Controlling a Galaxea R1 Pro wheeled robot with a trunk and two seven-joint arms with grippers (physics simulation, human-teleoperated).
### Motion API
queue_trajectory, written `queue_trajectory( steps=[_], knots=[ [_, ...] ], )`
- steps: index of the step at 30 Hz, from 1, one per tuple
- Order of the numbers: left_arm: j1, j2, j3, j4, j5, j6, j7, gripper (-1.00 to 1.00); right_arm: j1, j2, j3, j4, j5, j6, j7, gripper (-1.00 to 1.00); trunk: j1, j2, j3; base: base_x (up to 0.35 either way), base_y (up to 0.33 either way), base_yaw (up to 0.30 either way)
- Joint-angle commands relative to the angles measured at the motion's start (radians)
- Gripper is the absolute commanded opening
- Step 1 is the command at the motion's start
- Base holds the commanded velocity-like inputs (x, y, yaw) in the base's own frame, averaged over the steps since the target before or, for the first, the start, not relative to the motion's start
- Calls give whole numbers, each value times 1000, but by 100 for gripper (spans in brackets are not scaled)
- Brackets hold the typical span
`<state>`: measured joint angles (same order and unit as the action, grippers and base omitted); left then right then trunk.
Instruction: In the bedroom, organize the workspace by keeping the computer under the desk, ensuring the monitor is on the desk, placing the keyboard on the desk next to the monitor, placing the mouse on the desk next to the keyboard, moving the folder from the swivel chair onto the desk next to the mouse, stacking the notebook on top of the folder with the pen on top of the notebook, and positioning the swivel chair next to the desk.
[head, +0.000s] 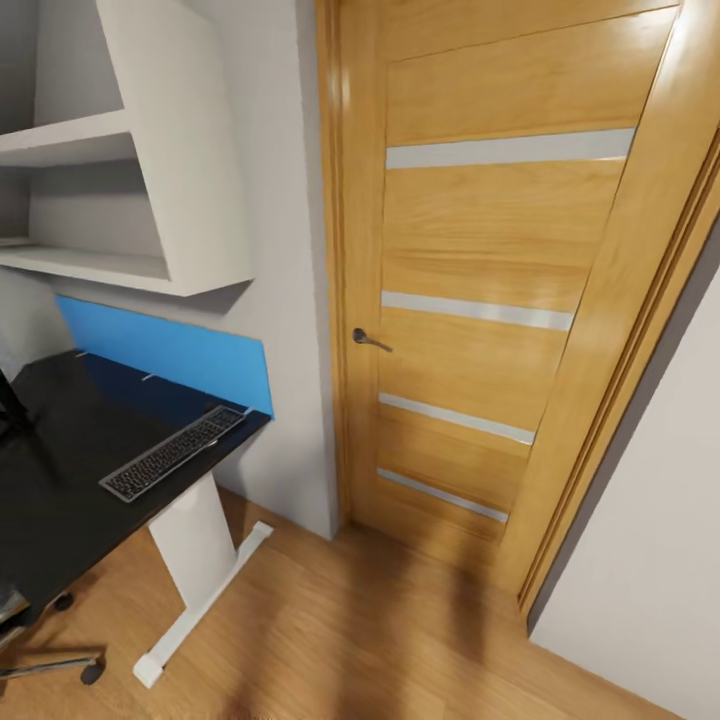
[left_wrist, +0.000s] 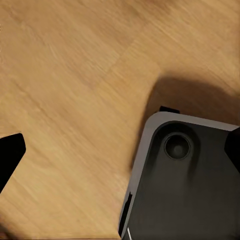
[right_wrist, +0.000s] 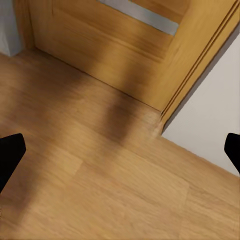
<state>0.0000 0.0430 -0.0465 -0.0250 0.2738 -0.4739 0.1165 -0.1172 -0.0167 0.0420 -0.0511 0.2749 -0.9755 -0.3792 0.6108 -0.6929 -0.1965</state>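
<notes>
- The keyboard (head: 172, 452) lies on the black bench (head: 60, 480), beside the wooden door (head: 480, 300).
- Both hands, left (left_wrist: 120, 150) and right (right_wrist: 120, 150), gape wide, holding nothing, over the floor (right_wrist: 100, 190).

Bare light wood floor (head: 400, 630) lies open ahead; closed wooden door (head: 480, 290) blocks beyond; black desk (head: 60, 470) with white leg (head: 195, 560) stands left.
</notes>
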Motion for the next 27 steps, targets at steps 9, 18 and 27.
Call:
queue_trajectory(
  steps=[9, 18, 27],
  knots=[
    [0, 0, -5, -1, 2, -2, 5, 100, -1, 0, 4, 0, 7, 0, -10, 100, 0, -1, -1, 0, -135, 285],
    [0, -1, -6, -1, 2, -3, 5, 100, 0, 0, 4, 0, 7, 0, -10, 100, 0, -1, -1, 0, -239, 285],
    [0, -2, -6, -1, 2, -3, 5, 100, 0, 0, 4, 0, 7, 0, -10, 100, 0, -1, -1, 0, -285, 285]
  ],
)
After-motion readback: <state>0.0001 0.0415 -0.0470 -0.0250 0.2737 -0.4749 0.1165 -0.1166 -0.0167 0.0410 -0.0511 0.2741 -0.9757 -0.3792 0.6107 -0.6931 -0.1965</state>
